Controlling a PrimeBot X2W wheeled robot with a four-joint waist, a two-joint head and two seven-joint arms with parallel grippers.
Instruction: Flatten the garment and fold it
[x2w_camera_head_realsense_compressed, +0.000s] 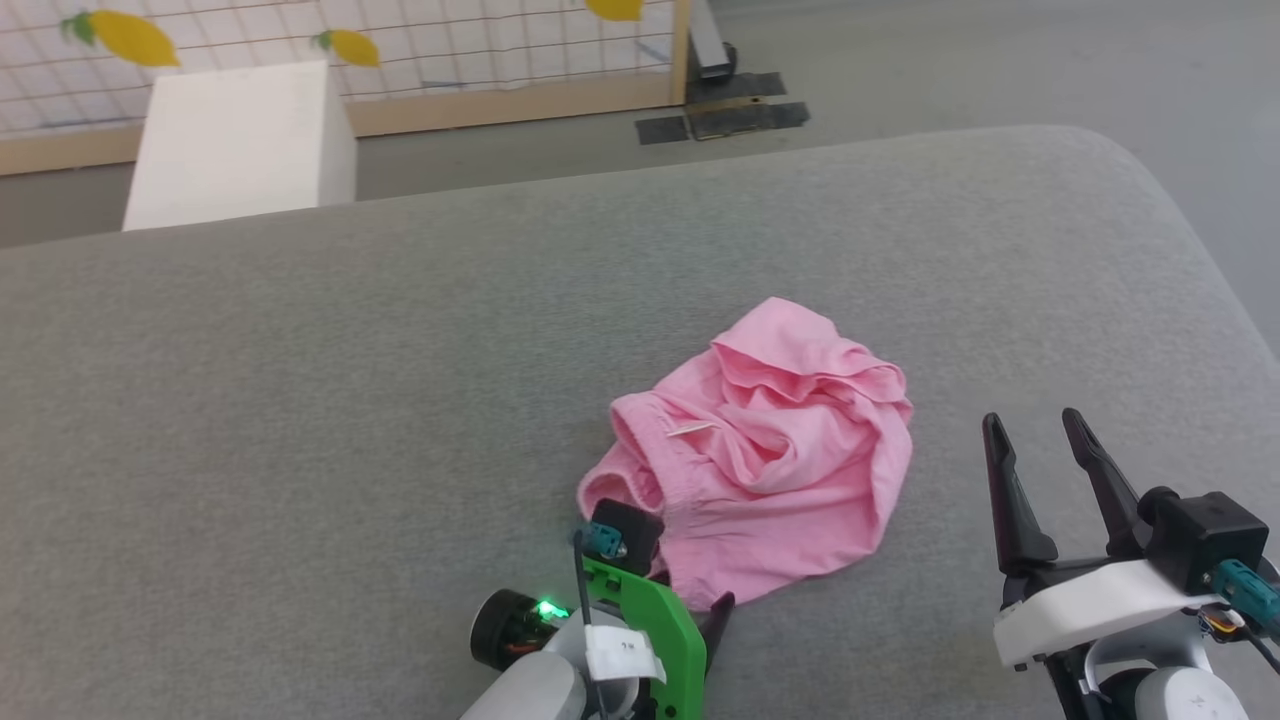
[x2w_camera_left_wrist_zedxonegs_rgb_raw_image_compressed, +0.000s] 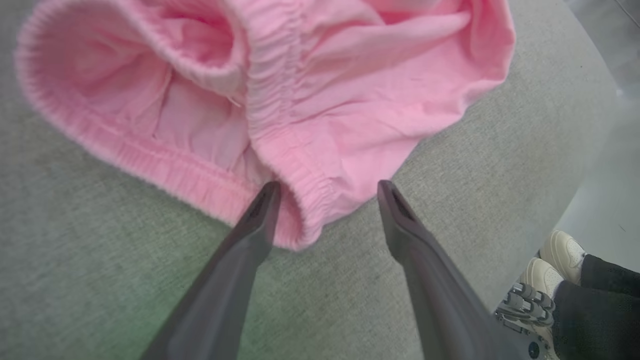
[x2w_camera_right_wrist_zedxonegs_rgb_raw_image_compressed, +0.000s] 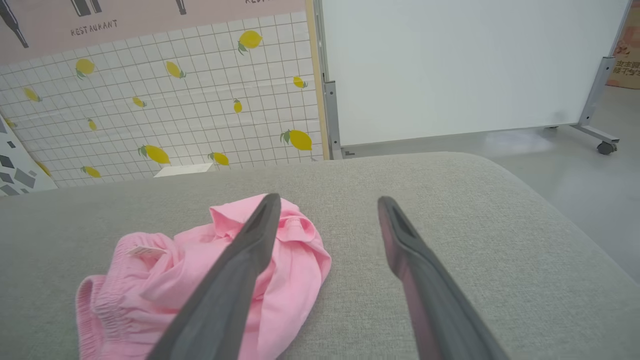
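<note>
1. While the garment (x2w_camera_head_realsense_compressed: 760, 450), a light pink pair of thin, soft fabric shorts, lay in a crumpled heap, its gathered elastic waistband (x2w_camera_left_wrist_zedxonegs_rgb_raw_image_compressed: 280, 100) curled open just ahead of the left gripper (x2w_camera_left_wrist_zedxonegs_rgb_raw_image_compressed: 327, 189). That gripper's long dark fingers stood spread wide and straddled a fold of the waistband without closing on it.
2. Such cloth looked light, limp and prone to bunching. It would likely drag and slump rather than hold its shape, so the thicker waistband seemed the surest place to take hold, with one grip toward each end.
3. At the heap's other side, the right gripper (x2w_camera_head_realsense_compressed: 1031, 418) hovered fully spread and empty, clear of the cloth, which lay to its left.
4. Beneath both hands, the broad grey fabric-covered cushion (x2w_camera_head_realsense_compressed: 300, 400) offered a flat bed for spreading.
</note>
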